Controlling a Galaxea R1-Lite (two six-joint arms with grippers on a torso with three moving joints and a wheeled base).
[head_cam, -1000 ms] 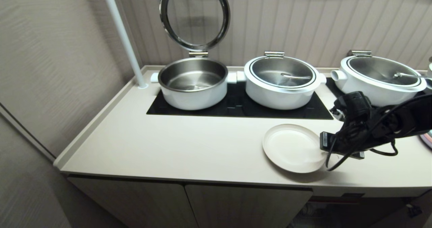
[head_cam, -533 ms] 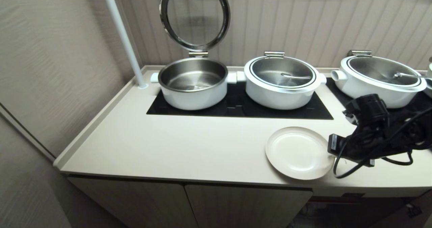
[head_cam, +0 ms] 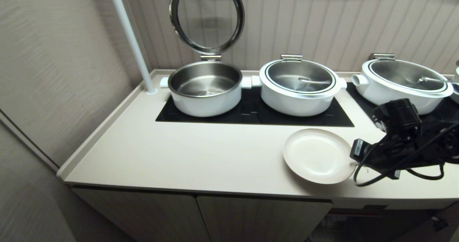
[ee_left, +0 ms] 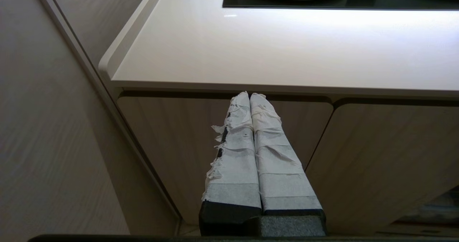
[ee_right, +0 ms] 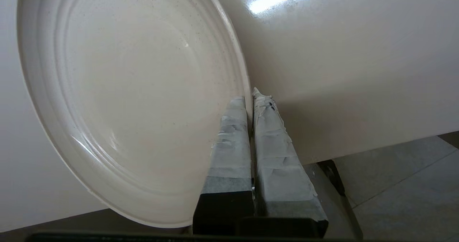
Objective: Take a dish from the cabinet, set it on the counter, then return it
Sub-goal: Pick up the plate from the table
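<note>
Just above the counter (head_cam: 200, 156), near its front edge and toward the right, is the dish (head_cam: 317, 155), with the right hand (head_cam: 353, 152) clamped on its right rim. From the right wrist view you can see the 2 taped fingers (ee_right: 229, 141) pinched together with the plate's edge (ee_right: 136, 91) caught between them, so it's gripping the dish, no doubt. The plate looks a bit tilted in the head view.

Behind it there's a black glass panel (head_cam: 251, 113) set into the top, with 2 white pots on it: the left pot (head_cam: 204, 89) has its round lid (head_cam: 207, 18) flipped up, the middle pot (head_cam: 299, 86) is lidded. A 3rd pot (head_cam: 403, 82) is off to the right, partly behind the arm's black cabling.

The left hand (ee_left: 250, 98) is parked low in front of the cabinet (ee_left: 229, 156), fingers pressed together holding nothing, pointing up at the doors just under the countertop edge. Both cabinet doors in front of it are closed.

A white pole (head_cam: 131, 37) stands at the back left corner.
</note>
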